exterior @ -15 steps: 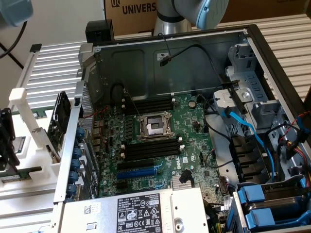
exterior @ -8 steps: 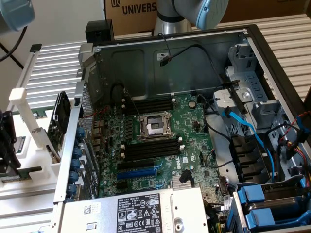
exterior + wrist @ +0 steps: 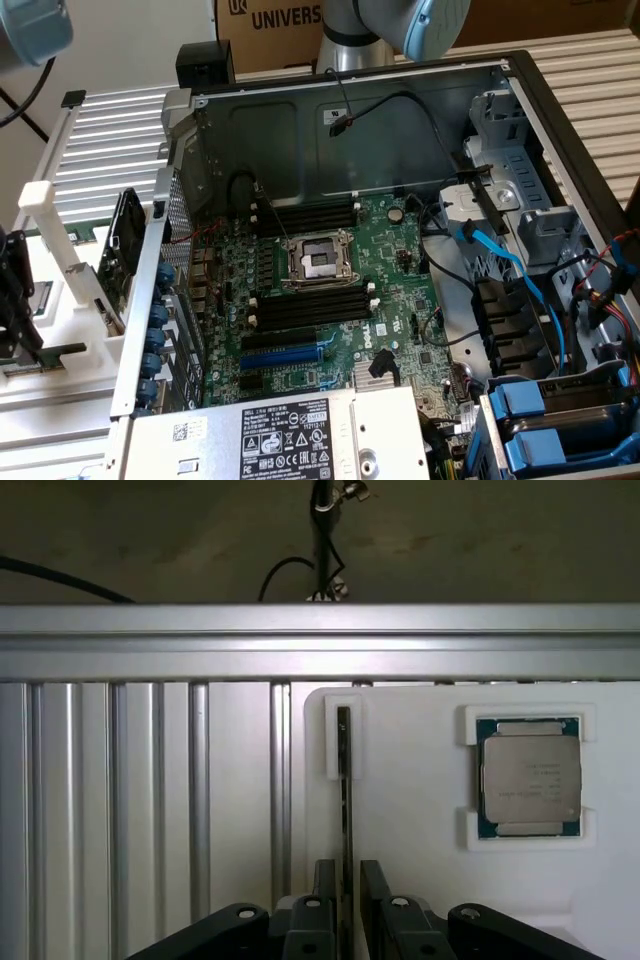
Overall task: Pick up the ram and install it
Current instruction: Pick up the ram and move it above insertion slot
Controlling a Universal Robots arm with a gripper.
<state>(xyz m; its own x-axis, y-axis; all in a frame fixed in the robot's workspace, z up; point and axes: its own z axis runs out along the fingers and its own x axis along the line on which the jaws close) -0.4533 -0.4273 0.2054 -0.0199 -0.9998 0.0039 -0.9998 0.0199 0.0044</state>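
The ram (image 3: 344, 780) stands on edge in a slot of a white holder (image 3: 410, 810), showing as a thin dark strip. My gripper (image 3: 346, 868) is directly over it, open, with one finger (image 3: 326, 875) on each side of the stick and a small gap to either one. In the exterior view the gripper (image 3: 14, 300) is at the far left, over the white fixture (image 3: 60, 385), where the ram (image 3: 58, 352) shows as a dark green strip. The motherboard (image 3: 330, 290) lies inside the open computer case, with long black memory slots (image 3: 308, 306) beside the processor socket (image 3: 318, 258).
A processor chip (image 3: 528, 777) sits in its own pocket of the white holder. An aluminium rail (image 3: 320, 640) and slatted table surface (image 3: 120, 800) border the holder. The case wall (image 3: 150, 300), blue cables (image 3: 505, 270) and a power supply (image 3: 280, 435) surround the board.
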